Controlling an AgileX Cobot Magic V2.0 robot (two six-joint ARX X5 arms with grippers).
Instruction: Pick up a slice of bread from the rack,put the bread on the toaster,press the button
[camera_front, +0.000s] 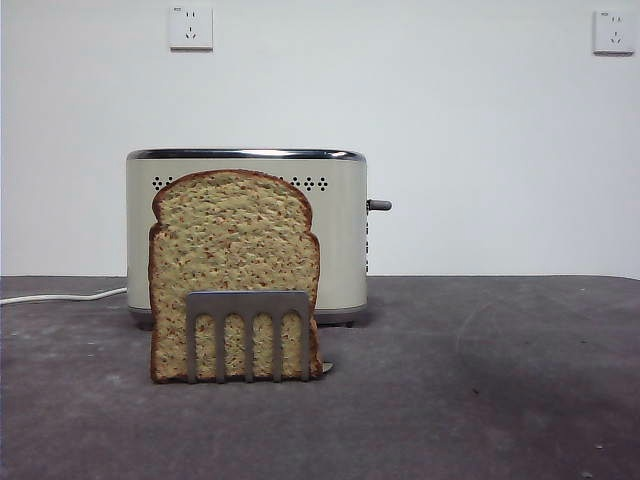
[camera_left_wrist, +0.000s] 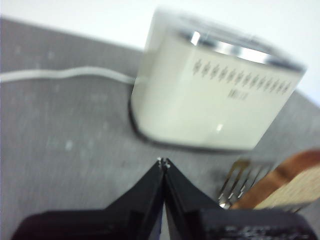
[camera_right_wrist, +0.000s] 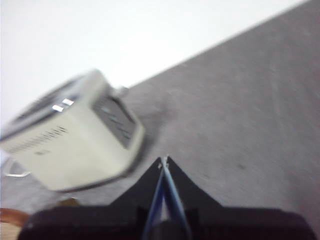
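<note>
The slice of bread (camera_front: 235, 265) stands upright in the small metal rack (camera_front: 247, 325), in front of the cream toaster (camera_front: 338, 230). The toaster's lever (camera_front: 379, 205) sticks out on its right side. Neither arm shows in the front view. In the left wrist view my left gripper (camera_left_wrist: 163, 162) is shut and empty above the table, short of the toaster (camera_left_wrist: 210, 100), with the rack (camera_left_wrist: 239, 181) and the bread (camera_left_wrist: 292, 182) beside it. In the right wrist view my right gripper (camera_right_wrist: 164, 161) is shut and empty, apart from the toaster (camera_right_wrist: 75, 137).
A white power cord (camera_front: 60, 296) runs from the toaster off to the left across the dark grey table (camera_front: 480, 380). Two wall sockets (camera_front: 190, 27) sit high on the white wall behind.
</note>
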